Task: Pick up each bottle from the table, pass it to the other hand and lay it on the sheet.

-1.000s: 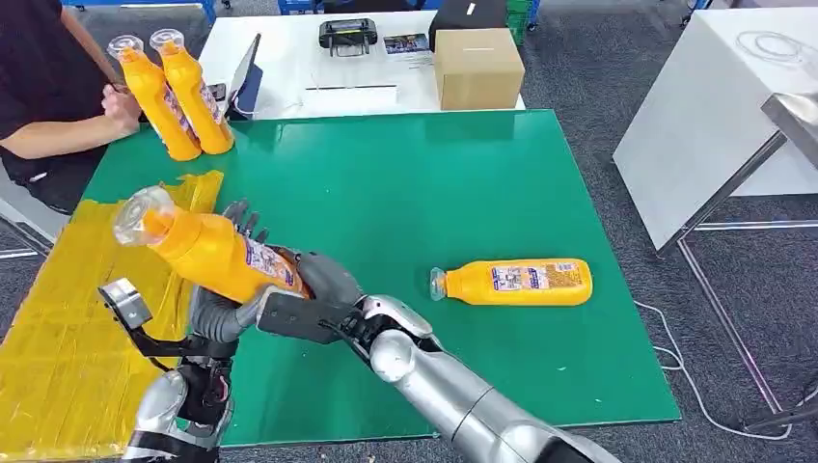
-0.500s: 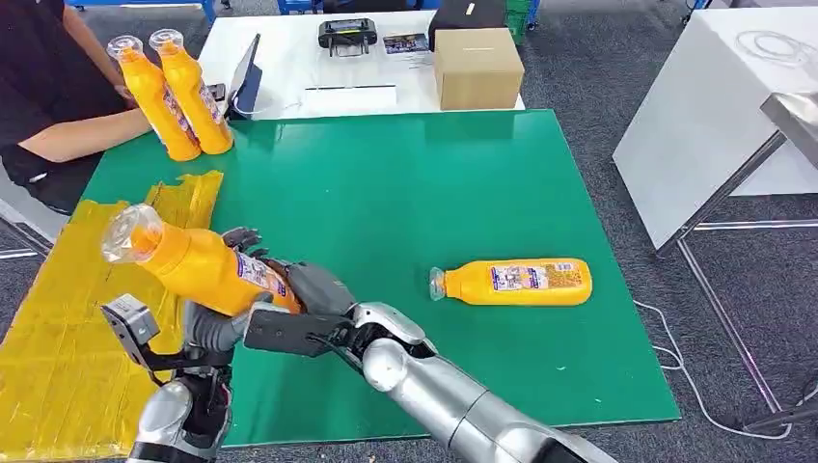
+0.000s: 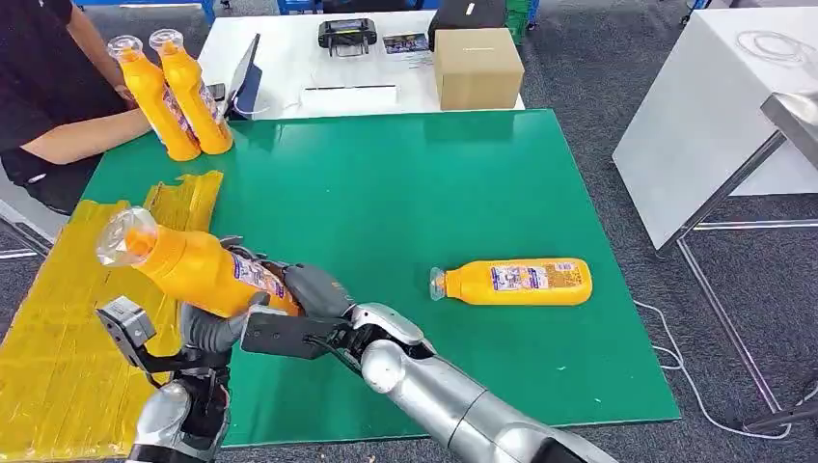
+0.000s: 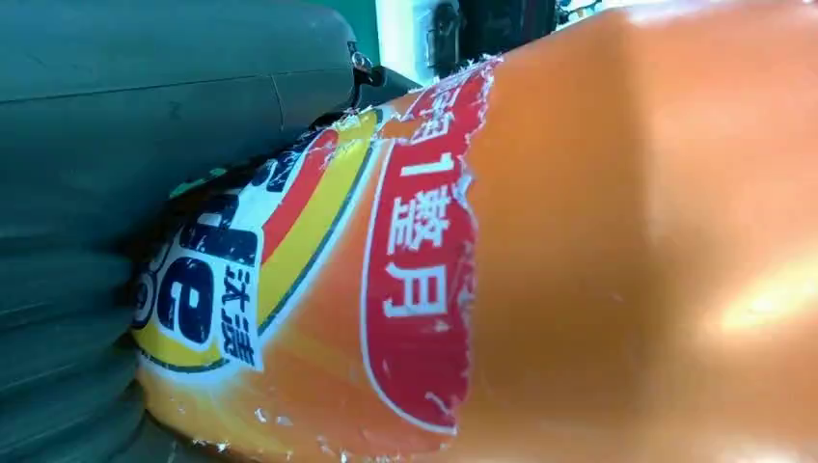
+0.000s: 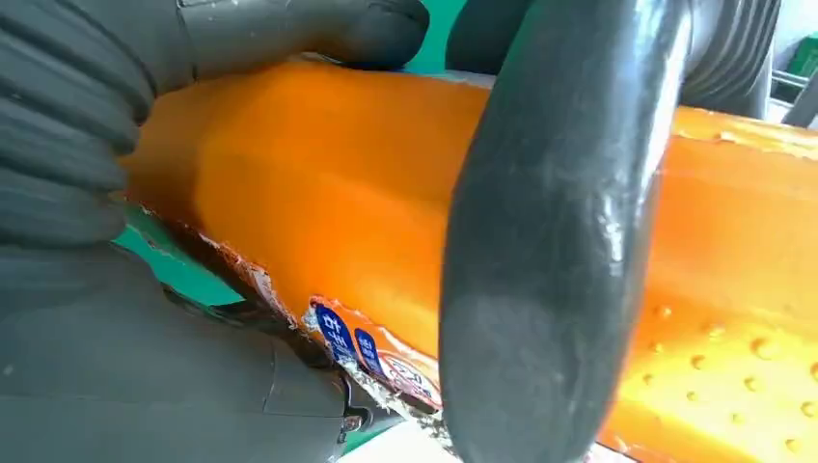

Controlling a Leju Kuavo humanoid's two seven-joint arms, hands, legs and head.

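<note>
An orange bottle (image 3: 198,268) with a clear cap hangs tilted over the left edge of the green table (image 3: 405,183), cap pointing toward the yellow sheet (image 3: 58,338). My right hand (image 3: 311,289) grips its base end, and my left hand (image 3: 214,326) holds it from beneath at the label. In the left wrist view the bottle (image 4: 598,241) lies against my left hand (image 4: 145,116). In the right wrist view my right hand's fingers (image 5: 550,241) wrap across the bottle (image 5: 318,193). A second orange bottle (image 3: 516,282) lies on its side on the table to the right.
A person (image 3: 48,87) sits at the back left, beside two upright orange bottles (image 3: 178,92). Behind the green table, a white table holds a cardboard box (image 3: 477,66) and small devices. Another white table (image 3: 714,106) stands to the right.
The held bottle has moved left and slightly down toward the sheet, with both hands on it. The person's forearm has shifted a little by the upright bottles.
</note>
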